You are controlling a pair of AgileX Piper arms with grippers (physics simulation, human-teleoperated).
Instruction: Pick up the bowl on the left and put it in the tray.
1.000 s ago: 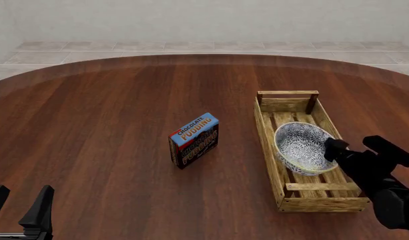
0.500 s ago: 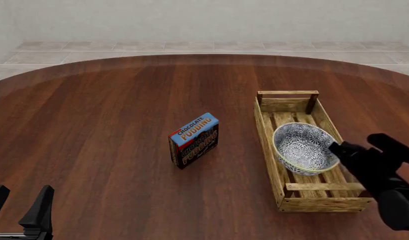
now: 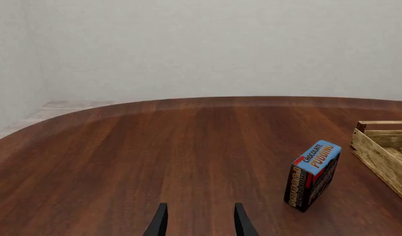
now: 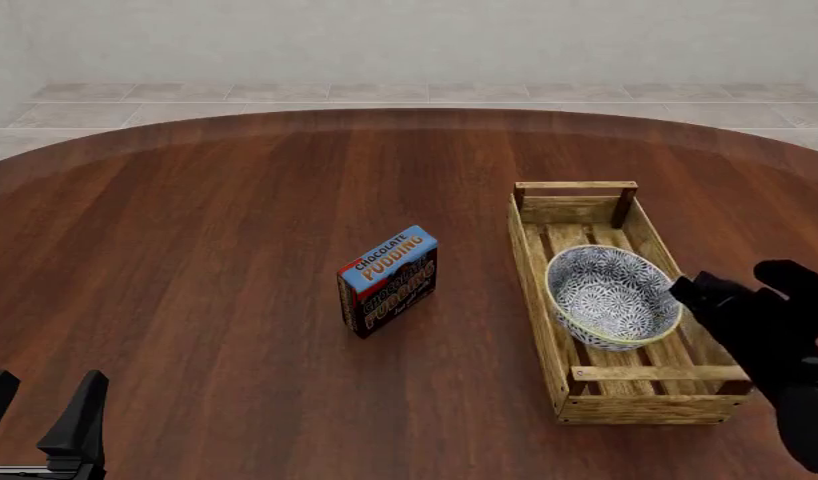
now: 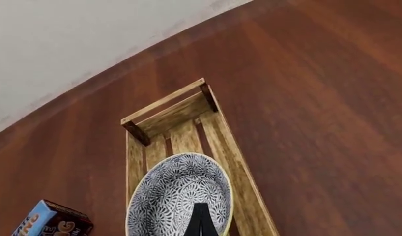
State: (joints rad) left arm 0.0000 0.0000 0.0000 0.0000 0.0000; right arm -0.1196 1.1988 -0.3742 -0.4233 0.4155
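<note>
Left wrist view: the left claw (image 3: 199, 222) shows two dark fingertips standing apart with nothing between them, low over the dark wood tabletop (image 3: 155, 147). Ahead and toward 2 o'clock stands the pudding box (image 3: 312, 175), upright on its edge, and past it one corner of the tray (image 3: 382, 147) comes into the picture.

Front view: the bowl (image 4: 612, 296) sits inside the tray (image 4: 540, 300), about at the middle of its length, tilted a little so its patterned inside faces the camera. The tray lies at 3 o'clock from the pudding box (image 4: 388, 280), well apart from it. The right claw (image 4: 729, 285) is just beside the bowl's rim at its 3 o'clock side, with its two dark fingers closed together and not clamped on the rim; whether a finger touches it cannot be told. The left claw (image 4: 42, 402) rests at 7 o'clock on the tabletop (image 4: 222, 220), fingers apart.

Right wrist view: the bowl (image 5: 181, 199) lies in the tray (image 5: 230, 147), with two dark fingertips, shut together, over its inside. A corner of the pudding box (image 5: 50, 223) shows near the edge.
</note>
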